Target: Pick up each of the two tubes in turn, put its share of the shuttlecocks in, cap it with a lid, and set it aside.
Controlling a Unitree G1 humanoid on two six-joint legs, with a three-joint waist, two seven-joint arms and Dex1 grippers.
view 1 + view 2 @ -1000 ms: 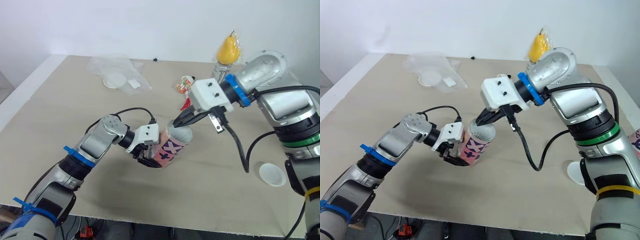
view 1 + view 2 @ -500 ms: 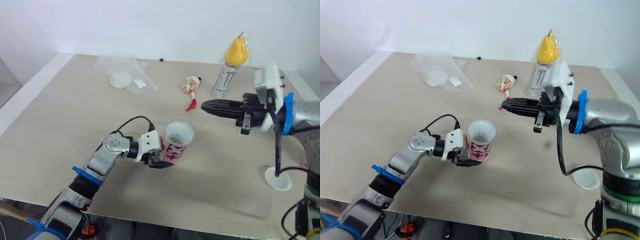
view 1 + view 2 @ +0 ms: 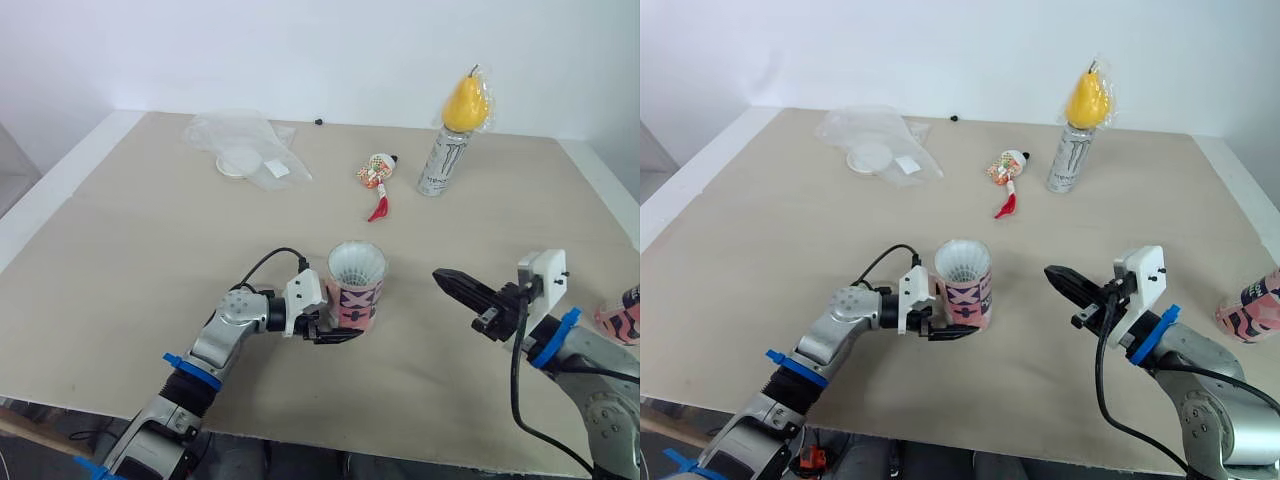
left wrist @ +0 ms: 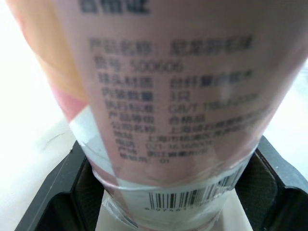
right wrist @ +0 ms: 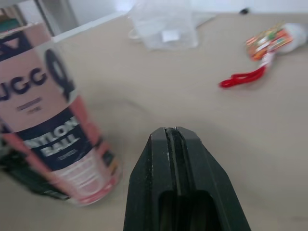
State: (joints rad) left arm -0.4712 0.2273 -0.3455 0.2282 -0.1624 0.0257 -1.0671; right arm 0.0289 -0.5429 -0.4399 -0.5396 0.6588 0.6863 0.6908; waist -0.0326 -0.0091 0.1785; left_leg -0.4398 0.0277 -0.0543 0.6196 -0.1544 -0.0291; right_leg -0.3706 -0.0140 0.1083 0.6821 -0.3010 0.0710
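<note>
A pink patterned tube stands upright near the middle of the table, its mouth open and a white shuttlecock showing inside. My left gripper is shut on the tube's lower part; in the left wrist view the label sits between the fingers. My right gripper hovers to the right of the tube, shut and empty, well apart from it. The right wrist view has the same tube beside the shut fingertips. A second pink tube stands at the table's far right edge.
A crumpled plastic bag with a white round lid lies at the back left. A drink can topped with a yellow pear-shaped thing stands at the back. A small colourful item with a red tail lies near it.
My right gripper has pulled out of the tube's mouth and moved right and toward the front edge. The left gripper has turned the tube from tilted to upright. The camera has also shifted.
</note>
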